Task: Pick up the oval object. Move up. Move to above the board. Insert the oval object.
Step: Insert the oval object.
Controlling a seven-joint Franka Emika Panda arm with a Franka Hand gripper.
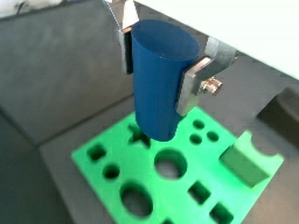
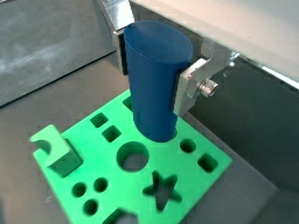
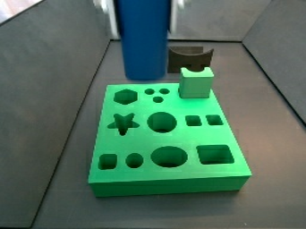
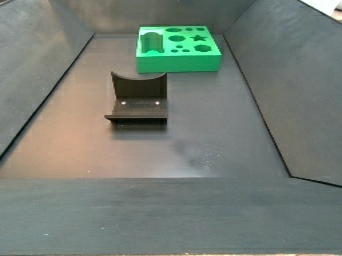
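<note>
The oval object [image 1: 158, 83] is a tall blue peg, held upright between my gripper's silver fingers [image 1: 194, 80]. My gripper [image 1: 156, 87] is shut on its upper part; this also shows in a wrist view [image 2: 152, 87]. The board [image 1: 128, 157], a bright green slab with cut-out holes, lies below. The peg's lower end hangs above the board [image 2: 162, 157] without touching it. In a side view the peg [image 3: 143, 45] hovers over the board's [image 3: 180, 183] far left part, with the gripper [image 3: 143, 22] at the frame's edge. In a side view the board [image 4: 181, 62] lies far back; gripper and peg are out of view.
A light green block [image 3: 198, 82] stands on the board's far right corner and also shows in a wrist view [image 1: 251, 159]. The dark fixture [image 4: 136, 100] stands on the grey floor in front of the board. Sloping grey walls enclose the floor.
</note>
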